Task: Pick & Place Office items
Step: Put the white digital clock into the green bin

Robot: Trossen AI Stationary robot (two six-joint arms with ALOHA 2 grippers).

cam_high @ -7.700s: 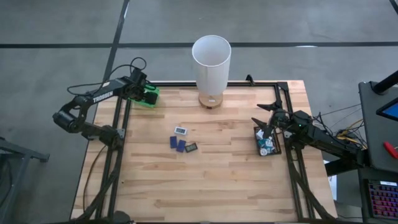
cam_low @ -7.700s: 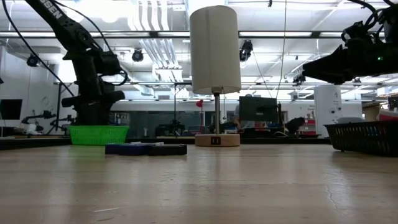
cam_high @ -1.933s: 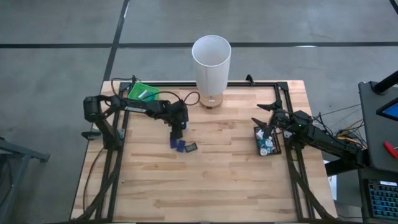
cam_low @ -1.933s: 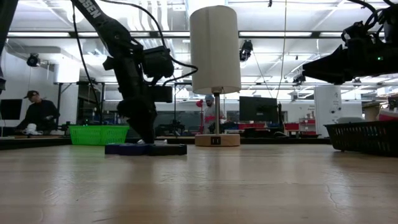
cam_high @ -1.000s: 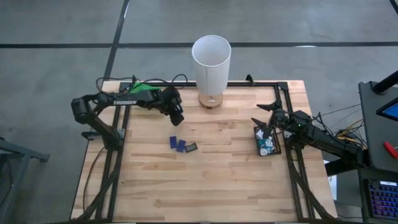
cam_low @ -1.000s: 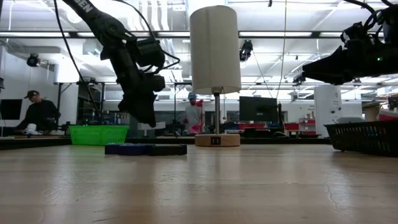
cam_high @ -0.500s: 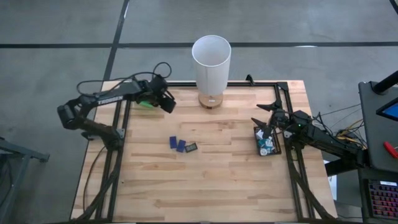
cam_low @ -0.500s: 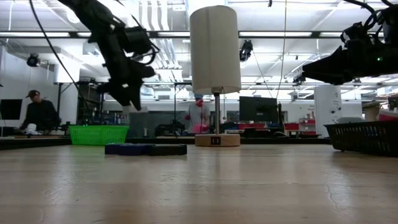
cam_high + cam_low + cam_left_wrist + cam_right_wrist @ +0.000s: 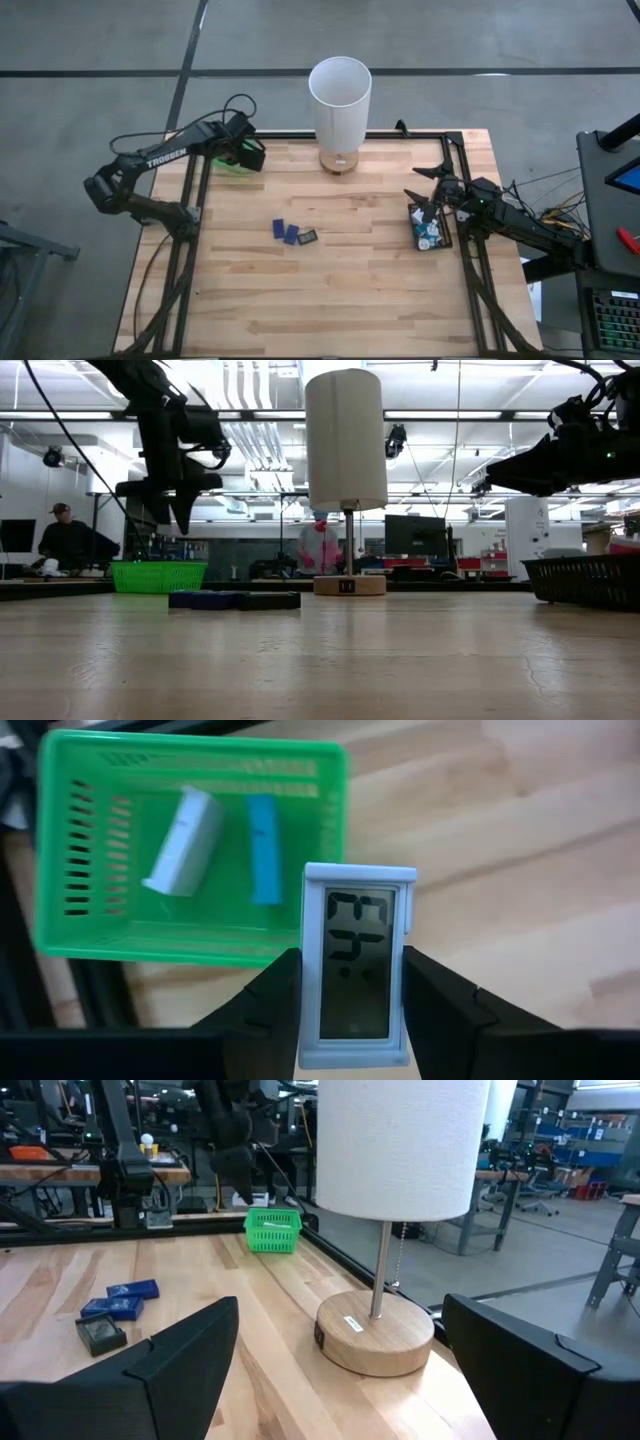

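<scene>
Lamp (image 9: pixel 340 100) at far centre of table (image 9: pixel 330 290). Basket (image 9: pixel 232 160) at far-left corner, two items (image 9: pixel 185 840) inside. Three items (image 9: pixel 293 234) clustered mid-table, left of centre. Tray (image 9: pixel 430 228) at right edge, items inside.

Left gripper (image 9: pixel 352 982) clamped, right gripper (image 9: pixel 340 1355) spread — raised.

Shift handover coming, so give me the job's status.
Done: a white block and a teal bar lie in the green basket. In hand: the left gripper holds a small grey digital display near it. Left: three dark pieces mid-table. The right gripper waits open over the black tray.
</scene>
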